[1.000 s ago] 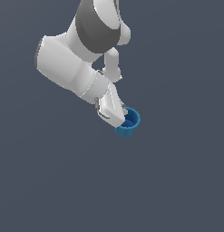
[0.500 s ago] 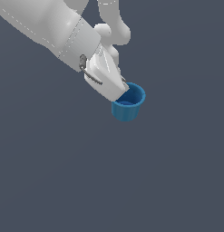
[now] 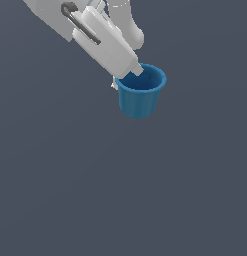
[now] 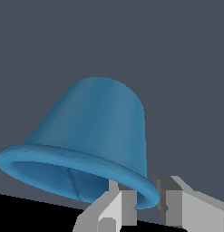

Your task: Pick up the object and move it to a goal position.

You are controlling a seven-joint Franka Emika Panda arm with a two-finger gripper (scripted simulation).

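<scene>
Plain dark grey backdrop. Blue cup [image 3: 140, 93] upright, mouth open upward, rim pinched between the jaws of the gripper [image 4: 147, 199], one finger inside.

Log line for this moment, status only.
phase: carry | gripper: shut on blue cup rim, one finger inside | cup: upright | goal: not visible

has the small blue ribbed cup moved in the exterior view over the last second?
Yes. The small blue ribbed cup, pinched at its rim by the gripper, now sits higher in the frame and looks larger; the plain grey backdrop offers no fixed landmark.
</scene>
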